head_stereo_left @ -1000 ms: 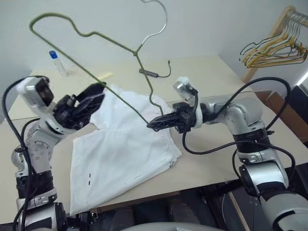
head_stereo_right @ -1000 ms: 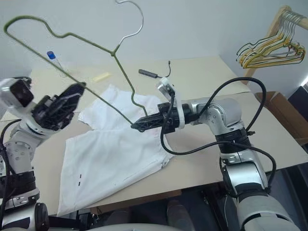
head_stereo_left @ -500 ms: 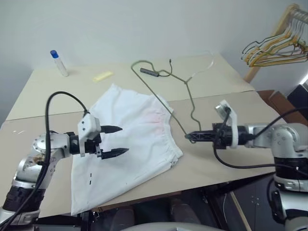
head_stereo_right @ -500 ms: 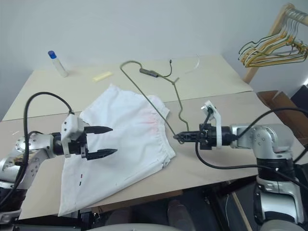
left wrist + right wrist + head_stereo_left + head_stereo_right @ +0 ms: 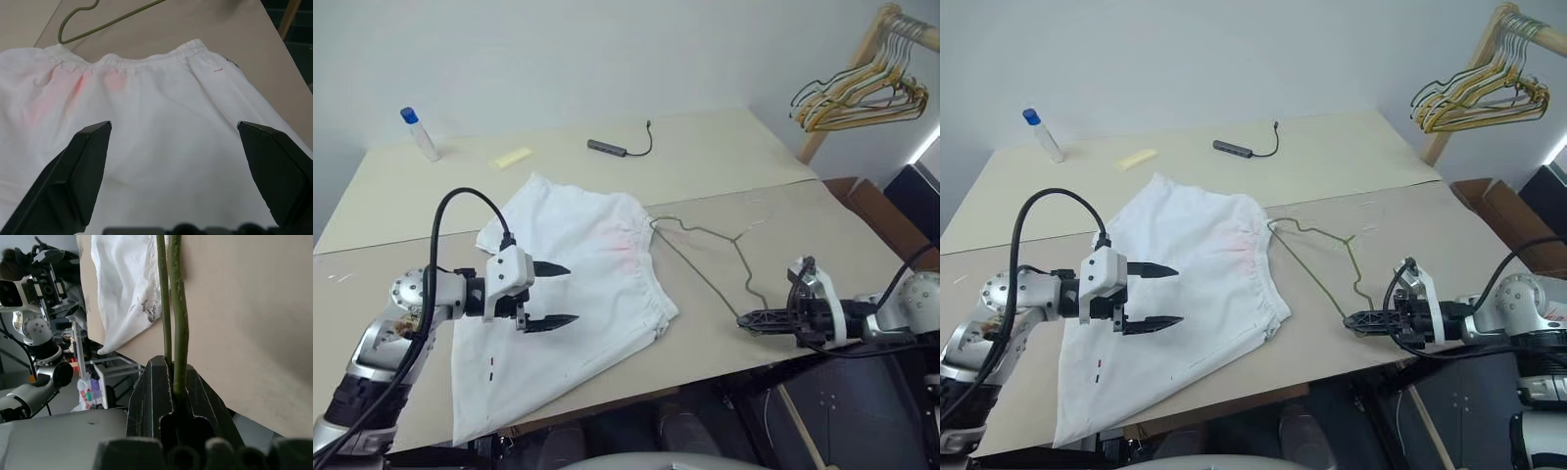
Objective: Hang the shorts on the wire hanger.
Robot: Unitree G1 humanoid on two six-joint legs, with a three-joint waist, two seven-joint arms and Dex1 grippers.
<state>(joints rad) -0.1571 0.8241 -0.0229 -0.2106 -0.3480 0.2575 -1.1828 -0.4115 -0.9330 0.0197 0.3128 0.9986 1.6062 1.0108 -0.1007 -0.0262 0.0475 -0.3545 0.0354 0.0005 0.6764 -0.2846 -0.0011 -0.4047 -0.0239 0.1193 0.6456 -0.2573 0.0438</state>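
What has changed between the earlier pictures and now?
The right gripper, shut on the wire hanger, brought it down from the air and laid it flat on the table, beside the shorts. The left gripper came down over the shorts and opened. The shorts stayed flat.

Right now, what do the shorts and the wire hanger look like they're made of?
The shorts: thin white woven fabric, probably cotton or a blend, matte; they lie limp and creased, with a gathered elastic waistband and a faint pink stain. The wire hanger: thin bent wire in dull grey-olive, likely coated or painted metal; it keeps its bent shape on the table while clamped in the right end effector.
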